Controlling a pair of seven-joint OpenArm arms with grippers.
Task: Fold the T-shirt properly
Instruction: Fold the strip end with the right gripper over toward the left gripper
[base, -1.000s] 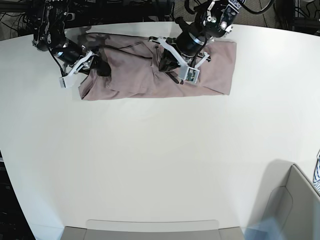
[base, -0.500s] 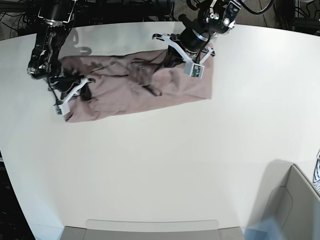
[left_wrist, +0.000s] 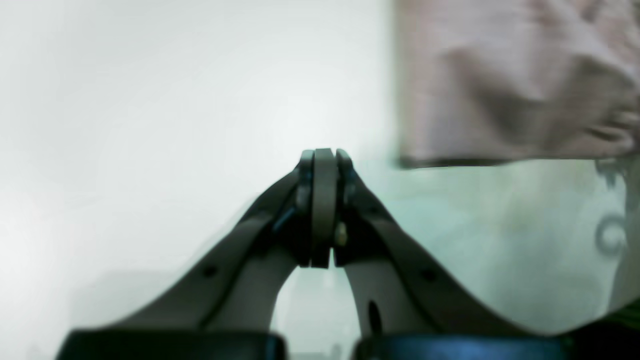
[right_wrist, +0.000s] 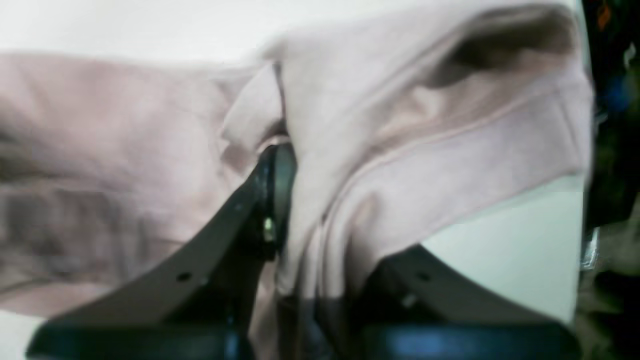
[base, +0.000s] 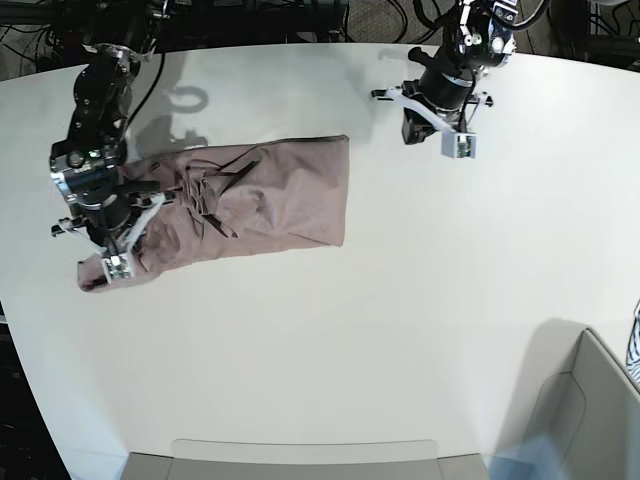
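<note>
The mauve-pink T-shirt lies wrinkled and roughly folded into a long band on the white table, at the left. My right gripper is at its left end and is shut on a bunched fold of the T-shirt; cloth drapes over one finger in the right wrist view, where the gripper is partly hidden. My left gripper is shut and empty, apart from the shirt, to its right and farther back. In the left wrist view the left gripper hangs over bare table, with the T-shirt's edge at the upper right.
A grey bin stands at the front right corner, with a blue-and-white striped cloth at the frame's right edge. A grey tray edge runs along the front. Cables and stands lie behind the table's far edge.
My right gripper has dragged the T-shirt left and toward the front. My left gripper has moved away to the right.
</note>
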